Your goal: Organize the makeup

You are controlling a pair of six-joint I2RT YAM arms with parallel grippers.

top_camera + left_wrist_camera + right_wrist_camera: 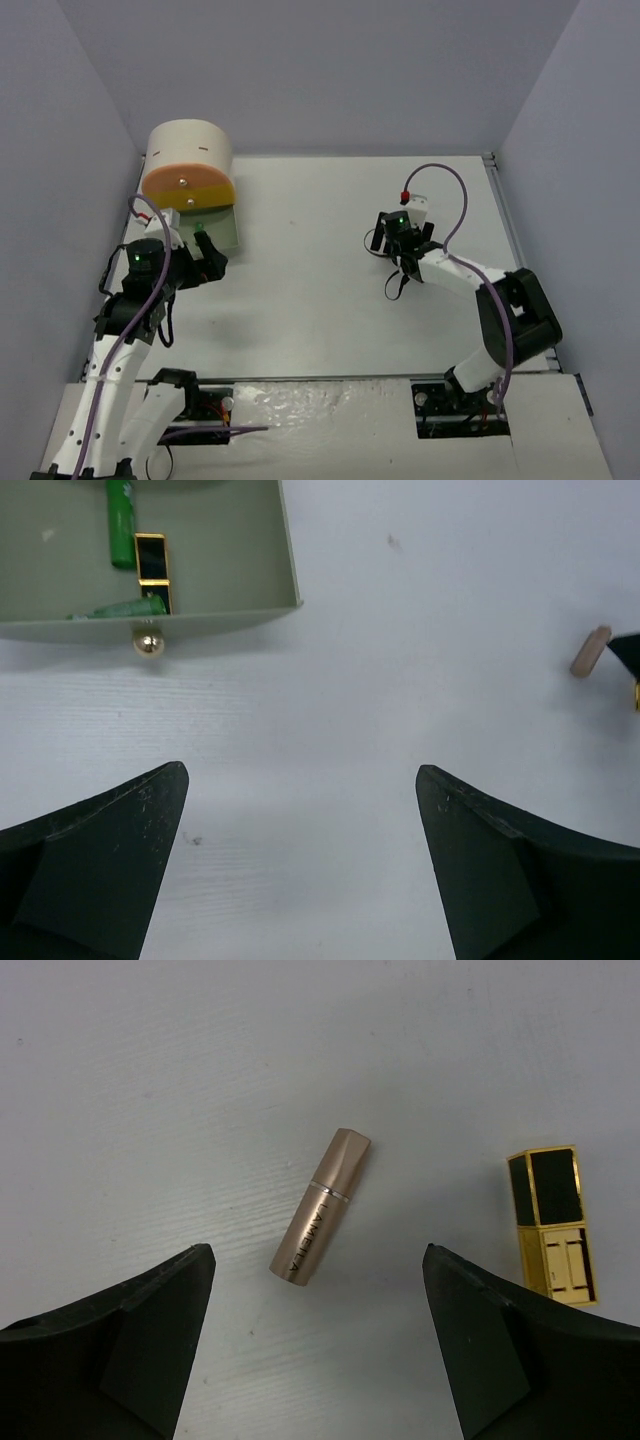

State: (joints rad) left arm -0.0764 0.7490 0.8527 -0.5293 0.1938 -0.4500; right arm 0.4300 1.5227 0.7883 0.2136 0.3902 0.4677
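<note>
The makeup in sight is a handful of tubes. A rose-gold tube [320,1205] lies on the white table, its near end just between the tips of my right gripper [315,1260], which is open and not touching it. A gold-black tube [555,1225] lies to its right. My left gripper [300,780] is open and empty over bare table, just in front of the pulled-out green drawer [200,615]. In that drawer lie two green tubes [122,525] and a gold-black tube [153,568]. The rose-gold tube [590,652] also shows far right in the left wrist view.
The cream drum-shaped box [190,150] stands at the back left, its green drawer [212,228] pulled out toward the left arm. The drawer has a gold knob [148,643]. Grey walls enclose the table on the left, back and right.
</note>
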